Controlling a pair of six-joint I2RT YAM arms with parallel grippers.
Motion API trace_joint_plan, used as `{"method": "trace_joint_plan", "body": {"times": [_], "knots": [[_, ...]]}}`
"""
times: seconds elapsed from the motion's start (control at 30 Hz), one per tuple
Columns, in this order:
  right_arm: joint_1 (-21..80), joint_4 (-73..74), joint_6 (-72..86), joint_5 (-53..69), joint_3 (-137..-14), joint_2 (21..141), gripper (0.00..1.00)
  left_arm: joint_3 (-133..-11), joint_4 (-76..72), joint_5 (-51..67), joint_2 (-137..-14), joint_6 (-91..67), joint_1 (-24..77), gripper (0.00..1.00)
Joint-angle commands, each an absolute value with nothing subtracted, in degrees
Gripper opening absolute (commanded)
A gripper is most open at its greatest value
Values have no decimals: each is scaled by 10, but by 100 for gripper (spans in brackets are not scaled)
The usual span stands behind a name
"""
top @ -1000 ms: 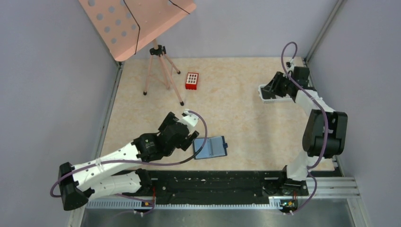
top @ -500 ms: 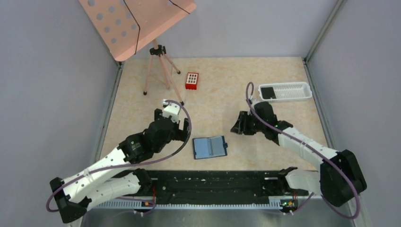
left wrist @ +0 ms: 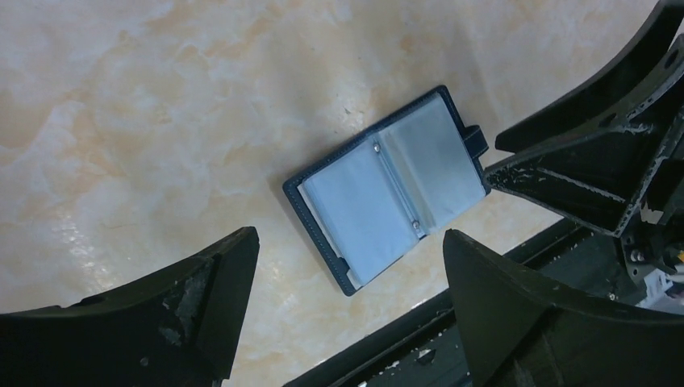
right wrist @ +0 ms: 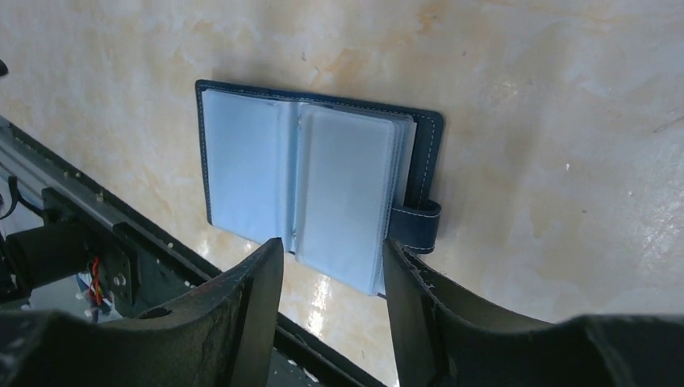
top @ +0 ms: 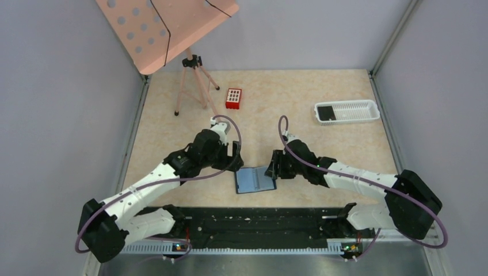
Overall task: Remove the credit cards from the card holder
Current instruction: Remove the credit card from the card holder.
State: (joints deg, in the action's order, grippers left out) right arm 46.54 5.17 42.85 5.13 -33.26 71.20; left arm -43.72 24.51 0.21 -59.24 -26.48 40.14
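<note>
Blue card holder (top: 256,179) is lying open like a booklet on the beige marbled worktop (top: 299,144), close to the near edge. Its pale clear sleeves (right wrist: 339,185) are facing up and its snap tab (right wrist: 415,224) is sitting on its right edge. The right gripper (top: 274,167) is hovering at that right edge, its jaws partly apart and held above the end of the right-hand sleeve stack, clamping nothing. The left gripper (top: 233,150) is hanging just beyond the holder's left side, jaws wide apart and holding nothing. No dark card is showing in the sleeves, so whether any remain is unclear. To do this step well, the left gripper should probably be pinning the left cover flat. The right one would then be nipping only a card's edge, not the sleeve, and drawing it straight out. Farther back, one dark credit card (top: 326,112) is lying in a white slotted tray (top: 357,112). A red block (top: 233,98) and a pink stand (top: 167,29) are standing behind.
</note>
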Motion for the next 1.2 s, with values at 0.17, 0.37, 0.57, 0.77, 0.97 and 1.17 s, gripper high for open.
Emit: {"method": "trace_joint_plan", "body": {"times": [0.17,0.37,0.57,0.77,0.97,1.17], "knots": [[483,-18,475,20,-324,758,49,-467,230,135,-721,-294,363,93],[491,-23,482,13,-326,774,49,-482,229,173,-774,-306,337,98],[497,-28,485,14,-323,780,49,-481,252,176,-791,-346,331,99],[502,-39,484,17,-326,789,49,-398,148,200,-750,-393,331,97],[509,-48,485,18,-326,796,49,-380,149,170,-708,-394,332,95],[514,-77,501,27,-317,797,49,-312,78,201,-687,-415,336,91]]}}
